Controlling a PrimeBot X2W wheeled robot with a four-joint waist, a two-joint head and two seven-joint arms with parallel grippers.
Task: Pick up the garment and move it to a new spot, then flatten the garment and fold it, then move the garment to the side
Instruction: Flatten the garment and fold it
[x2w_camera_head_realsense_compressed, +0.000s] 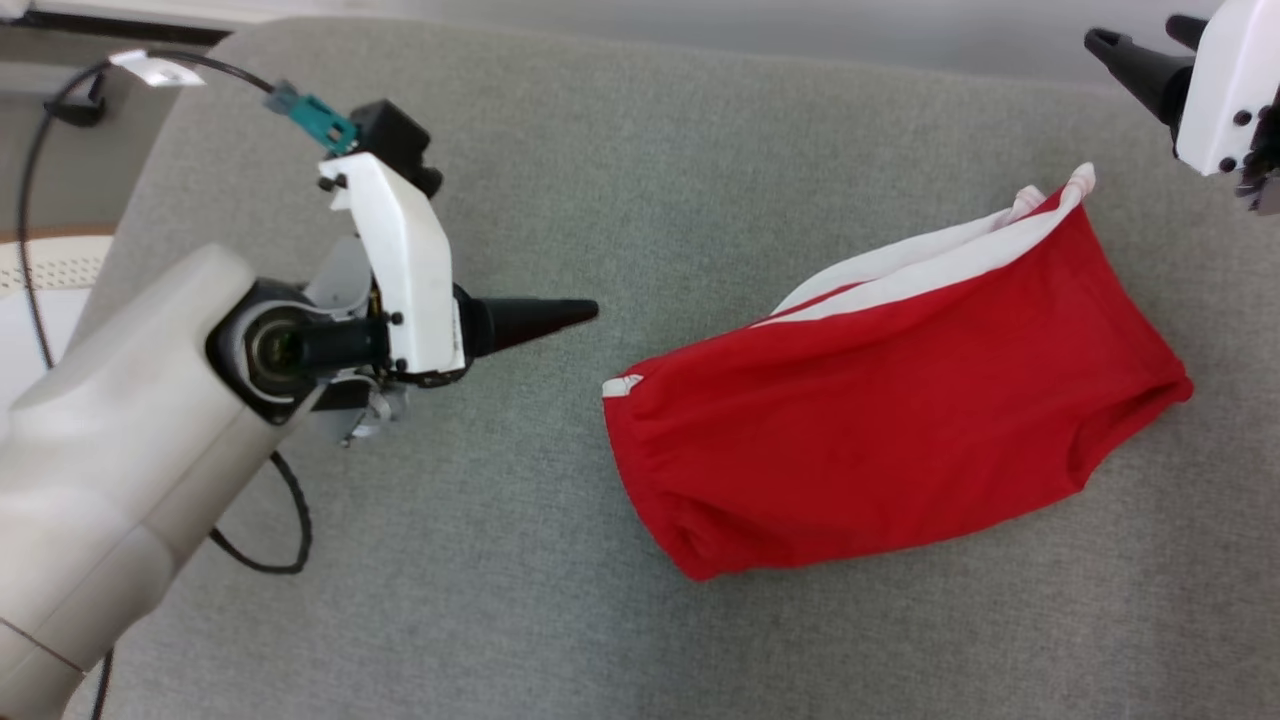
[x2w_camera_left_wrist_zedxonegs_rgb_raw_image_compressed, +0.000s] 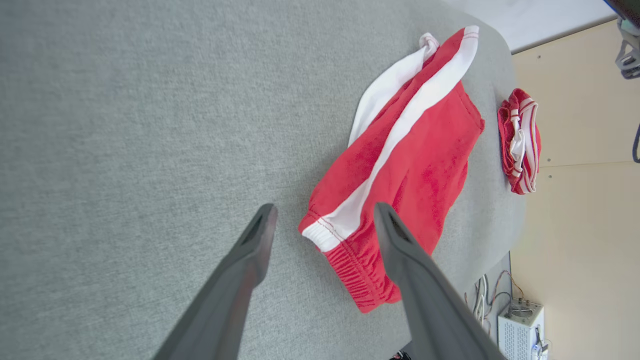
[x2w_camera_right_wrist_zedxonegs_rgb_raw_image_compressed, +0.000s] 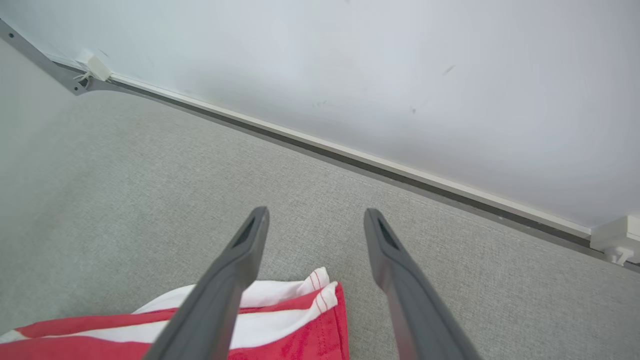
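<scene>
On the grey table (x2w_camera_head_realsense_compressed: 500, 600) are two red-and-white garments, one flat garment (x2w_camera_head_realsense_compressed: 890, 400) and one bunched garment (x2w_camera_left_wrist_zedxonegs_rgb_raw_image_compressed: 520, 140) at its edge, while two pincers, left gripper (x2w_camera_left_wrist_zedxonegs_rgb_raw_image_compressed: 325, 207) and right gripper (x2w_camera_right_wrist_zedxonegs_rgb_raw_image_compressed: 315, 212), gape empty.

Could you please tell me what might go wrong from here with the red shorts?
The red shorts lie with loose layers, white fabric showing at one end; a single-corner pinch could pull them apart. They sit near the table edge beside a second bundled garment, so a sideways drag might push either off.

Right end effector (x2w_camera_right_wrist_zedxonegs_rgb_raw_image_compressed: 316, 214) spread wide, empty — red-white garment (x2w_camera_right_wrist_zedxonegs_rgb_raw_image_compressed: 305, 332) corner close by, on grey surface (x2w_camera_right_wrist_zedxonegs_rgb_raw_image_compressed: 125, 190).
</scene>
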